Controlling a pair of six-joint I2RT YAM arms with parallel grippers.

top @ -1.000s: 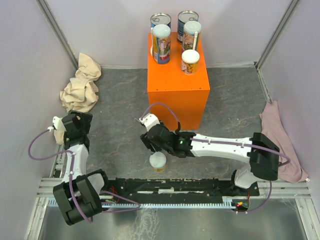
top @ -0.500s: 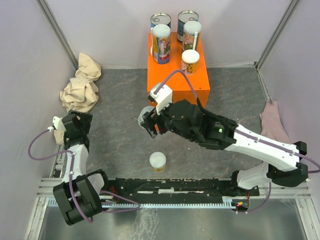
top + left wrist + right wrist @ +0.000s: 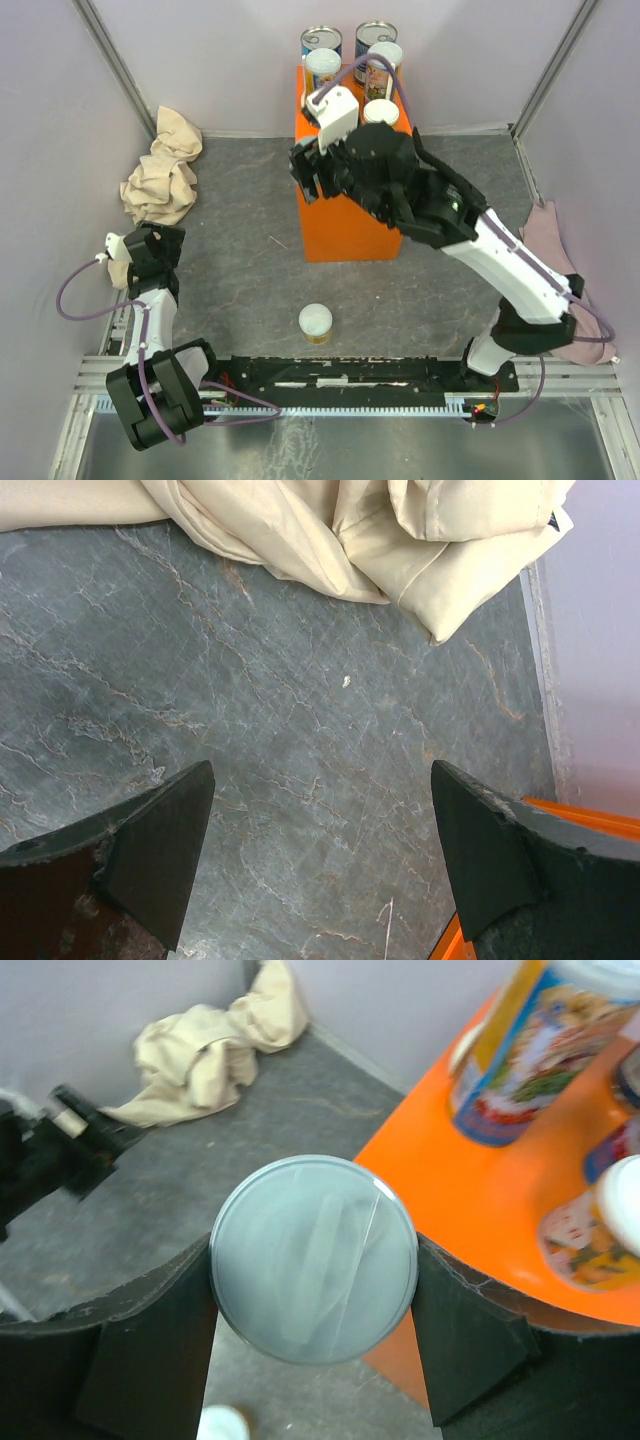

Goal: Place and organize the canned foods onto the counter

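Left hand (image 3: 320, 860) hangs with its dark wedge fingers apart over the grey veined desk (image 3: 250, 710), near the crumpled beige cloth (image 3: 300, 530). One squat white-lidded can (image 3: 315, 322) stands alone by the black rail (image 3: 340, 375). My right hand (image 3: 313, 1285) is clamped on a round can with a cloudy translucent lid (image 3: 313, 1235), up at the left edge of the smooth orange box desk (image 3: 350, 215), where glossy labelled cylinders (image 3: 530, 1060) stand upright on top.

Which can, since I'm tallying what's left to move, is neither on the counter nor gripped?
The white-lidded can standing alone on the table. The other cans stand on the counter, except the grey-lidded can in the right gripper.
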